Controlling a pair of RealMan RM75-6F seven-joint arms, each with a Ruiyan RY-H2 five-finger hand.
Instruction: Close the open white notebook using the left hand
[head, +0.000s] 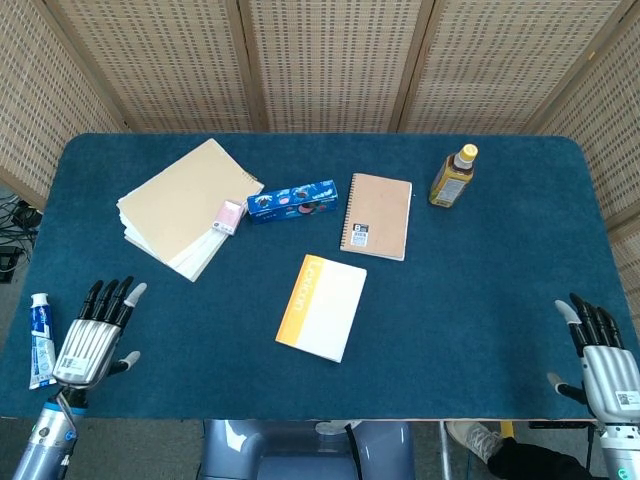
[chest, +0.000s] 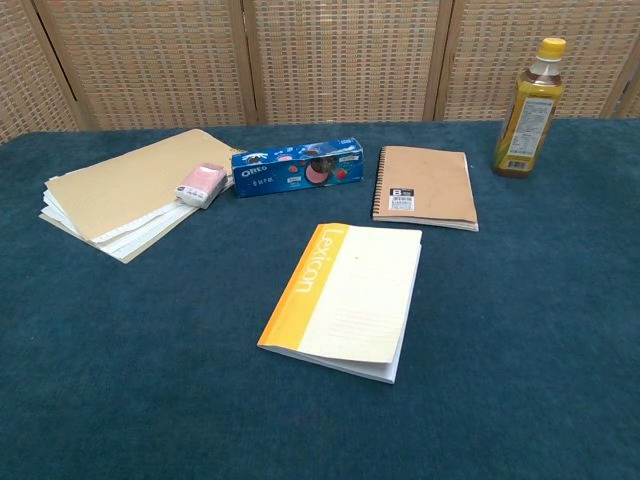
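Cream paper and a yellow spine strip — that is the white notebook (head: 321, 307), lying flat mid-desk with its cover facing up, so I judge it already closed. It looks light and thin, a soft cover that would bend rather than resist, slick enough to skate on the blue cloth if I pushed it sideways. If I had to touch it again, I'd press down on the free long edge opposite the spine.

My left hand (head: 92, 336) hovers at the near left corner of the desk (head: 470, 300), fingers spread, holding nothing, just beside the toothpaste tube (head: 39, 340). My right hand (head: 603, 360) sits off the near right edge, also empty and spread.

Room is good — bare cloth all around the notebook, with the cookie box (head: 292, 200) and brown spiral pad (head: 377, 215) farther back.
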